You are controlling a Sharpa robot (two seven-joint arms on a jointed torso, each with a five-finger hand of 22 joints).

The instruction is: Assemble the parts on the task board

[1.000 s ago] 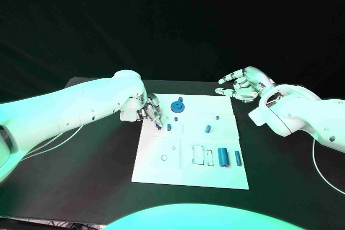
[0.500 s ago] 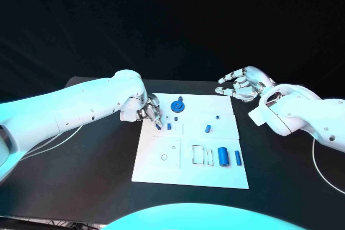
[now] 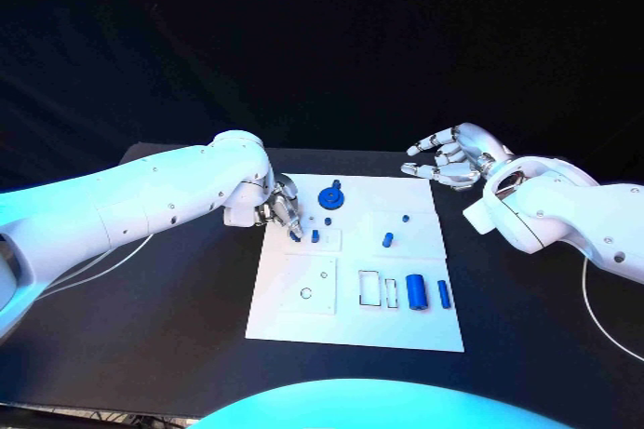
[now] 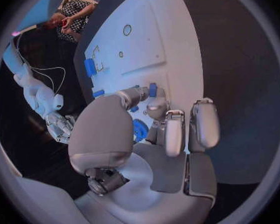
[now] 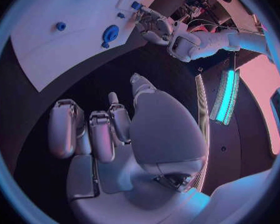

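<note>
Black table (image 3: 175,289), left hand (image 3: 279,206) pinching blue part (image 3: 295,232), right hand (image 3: 449,157) spread.

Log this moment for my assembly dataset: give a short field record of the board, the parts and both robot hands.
board: white task board on the black table
left robot hand: over the board's left edge, pinching a small blue part
right robot hand: fingers spread, holding nothing, beyond the board's far right corner
round part: blue disc near the far edge
near-right parts: two blue cylinders lying side by side
</note>
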